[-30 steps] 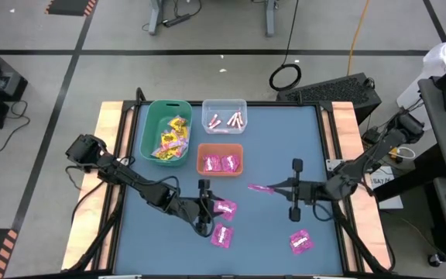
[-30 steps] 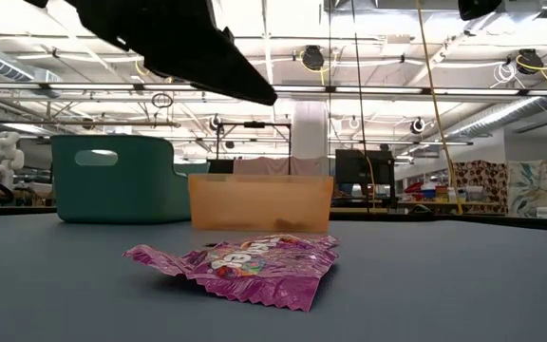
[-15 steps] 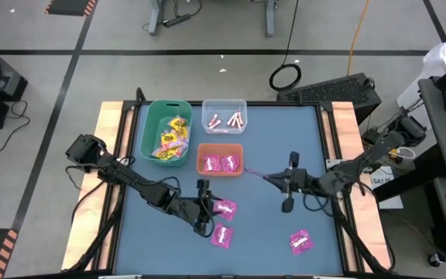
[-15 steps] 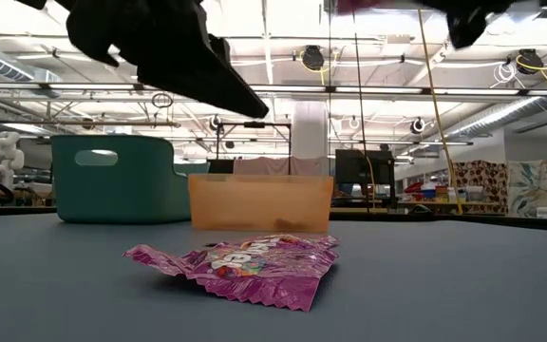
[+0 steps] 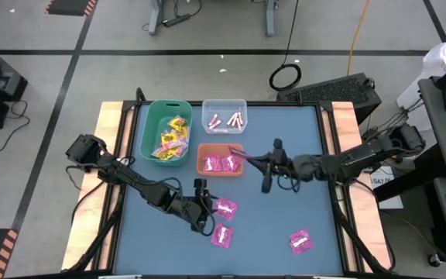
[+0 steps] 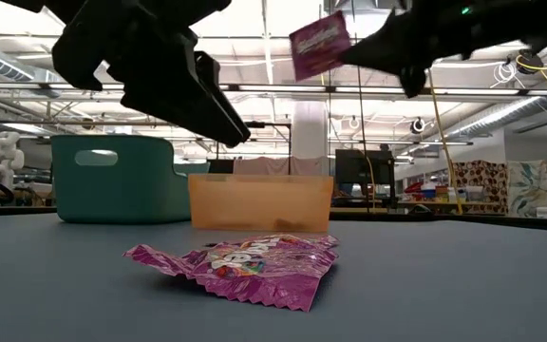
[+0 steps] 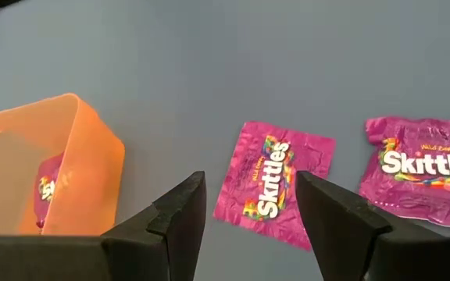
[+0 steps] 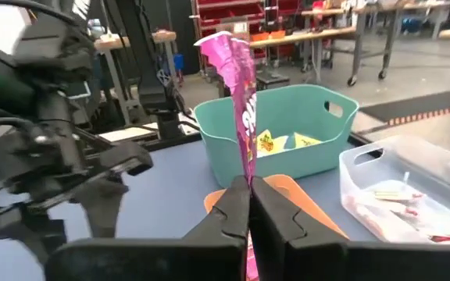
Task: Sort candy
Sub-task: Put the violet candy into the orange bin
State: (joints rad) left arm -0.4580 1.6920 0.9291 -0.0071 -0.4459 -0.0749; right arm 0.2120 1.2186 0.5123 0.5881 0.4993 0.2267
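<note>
My right gripper (image 5: 252,160) is shut on a magenta packet (image 5: 241,156) and holds it in the air at the right rim of the orange bin (image 5: 220,159), which holds other magenta packets. The packet also shows high up in the low view (image 6: 319,45). My left gripper (image 5: 205,206) is open, its fingers either side of a magenta packet (image 7: 276,181) that lies flat on the table. A second magenta packet (image 7: 424,168) lies beside it and a third (image 5: 300,242) near the right near corner. My right gripper pinches the magenta packet by one edge (image 8: 246,173) between its two fingers (image 8: 229,204). The fingers come level from the table's right side. The packet is lifted clear and sticks out beyond the fingertips, standing edge-on and slightly twisted (image 8: 237,86).
The green bin (image 5: 166,132) with yellow packets stands at the far left. The clear bin (image 5: 224,116) with pale pink-white sticks is beside it. The orange bin sits just nearer than both. Bare blue table (image 5: 300,194) spreads on the right.
My right gripper has carried the magenta packet toward the table's left and far side, from mid-table to the orange bin's right rim, staying shut on it. My left gripper has dipped a little over the packets and stays open.
</note>
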